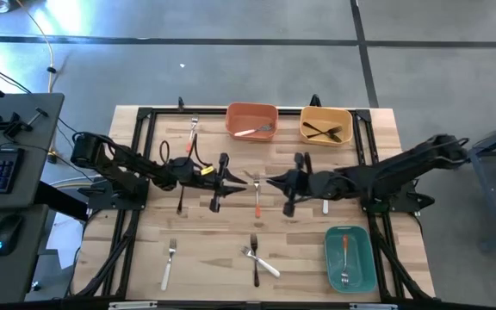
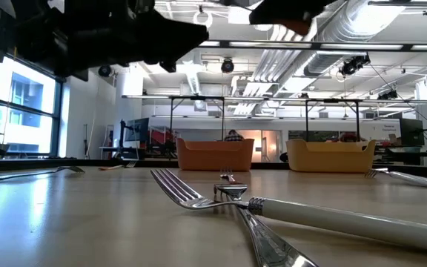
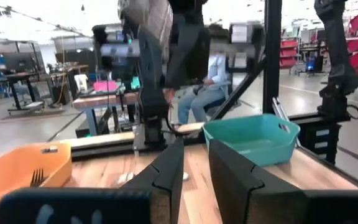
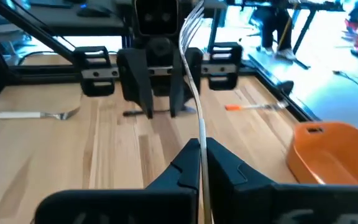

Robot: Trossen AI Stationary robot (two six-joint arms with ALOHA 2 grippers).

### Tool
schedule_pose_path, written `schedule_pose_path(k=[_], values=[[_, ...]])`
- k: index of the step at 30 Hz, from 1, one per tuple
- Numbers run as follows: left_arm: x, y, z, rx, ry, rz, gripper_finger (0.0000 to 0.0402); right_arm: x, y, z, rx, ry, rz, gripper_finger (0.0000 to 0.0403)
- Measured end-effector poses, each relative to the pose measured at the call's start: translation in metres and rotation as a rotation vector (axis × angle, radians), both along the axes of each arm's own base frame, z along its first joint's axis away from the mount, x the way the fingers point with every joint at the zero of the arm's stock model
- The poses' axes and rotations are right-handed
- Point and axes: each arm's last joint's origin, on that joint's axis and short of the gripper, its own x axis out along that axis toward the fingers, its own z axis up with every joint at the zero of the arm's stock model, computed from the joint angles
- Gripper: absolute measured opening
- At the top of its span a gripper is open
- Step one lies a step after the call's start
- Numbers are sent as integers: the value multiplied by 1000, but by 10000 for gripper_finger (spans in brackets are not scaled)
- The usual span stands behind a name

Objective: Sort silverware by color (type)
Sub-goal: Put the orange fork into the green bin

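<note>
Item: slim fork, silver metal head, thin handle that looked red-orange (image 1: 257,196), held over mid-table out in front of the orange rectangular plastic bin (image 1: 251,108). The right gripper (image 4: 201,146) was pressed together on it, and in that wrist view the fork rose edge-on from between the fingers. The left gripper (image 4: 157,102) faced it close by, fingers nearly shut and holding nothing. Handling, as judged: light, rigid, hard and smooth, so apt to swivel or slide in a pinch. The narrow handle offers little surface, so it is best taken across the handle near its middle, clear of the tines. Not fragile. Contents of the orange bin: one white-handled fork (image 1: 250,132). Just beside the orange bin, on the right arm's side: a yellow rectangular plastic bin (image 1: 326,110) with black-handled forks (image 1: 321,132). Well apart from the orange bin, toward the table's front corner on that same side: a teal rectangular plastic bin (image 1: 330,258) with one red-orange-handled fork (image 1: 344,254). Loose stock: a red-orange-handled fork (image 1: 194,133) near the orange bin on the left arm's side; a black-handled fork (image 1: 181,201) farther forward beneath the left arm; a lone white-handled fork (image 1: 169,263) and a crossed pair, black and white handles (image 1: 257,257), well forward of the orange bin. Obstructions, as judged: the facing left gripper and its arm crowded the held fork, and the crossed pair would need separating.
</note>
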Motion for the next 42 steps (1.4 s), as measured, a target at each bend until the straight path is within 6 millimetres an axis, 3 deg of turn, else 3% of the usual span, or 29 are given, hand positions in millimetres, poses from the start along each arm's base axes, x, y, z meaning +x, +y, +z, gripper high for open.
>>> schedule_pose_path(k=[6,12,21,27,31,38,42], values=[[-11,0,-16,-3,66,0,37,-43,8,9,139,108,-47,0],[-23,0,-28,-29,117,-2,11,-85,16,0,433,275,-158,0],[-31,-1,-31,-47,104,11,1,-123,57,-3,814,422,-251,0],[-31,-5,-32,-54,106,-7,1,-141,91,-27,983,525,-455,0],[-31,-6,-31,-39,103,1,1,-149,115,-33,996,621,-508,0],[-31,-6,-32,-27,101,21,1,-155,154,1,882,763,-651,0],[-31,-6,-32,-25,102,21,1,-149,168,4,825,825,-719,0]])
